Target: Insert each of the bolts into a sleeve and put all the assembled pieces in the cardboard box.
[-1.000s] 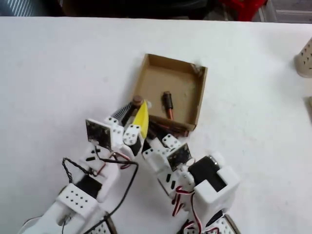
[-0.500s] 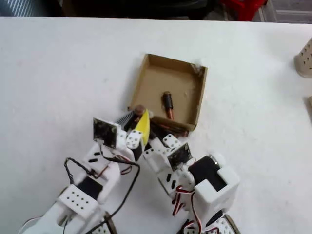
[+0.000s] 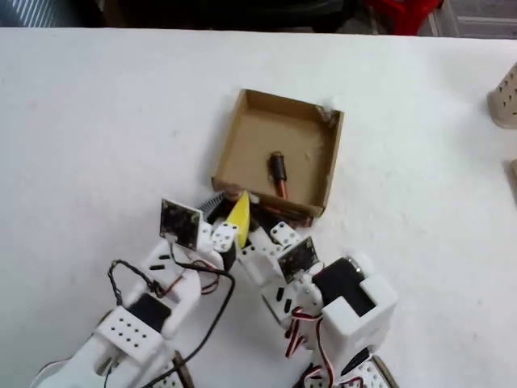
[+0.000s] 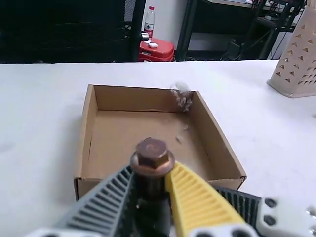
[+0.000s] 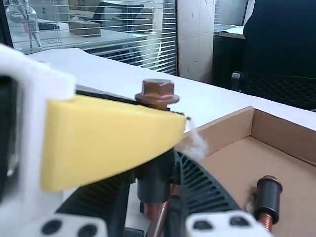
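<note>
Left gripper (image 4: 150, 174) clamped on upright copper hex-head bolt (image 4: 152, 154) in dark sleeve (image 5: 154, 185), just outside near wall of open brown cardboard box (image 4: 88, 133), one assembled piece (image 3: 278, 171) lying inside, right gripper (image 3: 265, 218) close alongside, opening cannot be told

Office, window blinds (image 5: 123, 34), desk chair (image 5: 276, 89)
</note>
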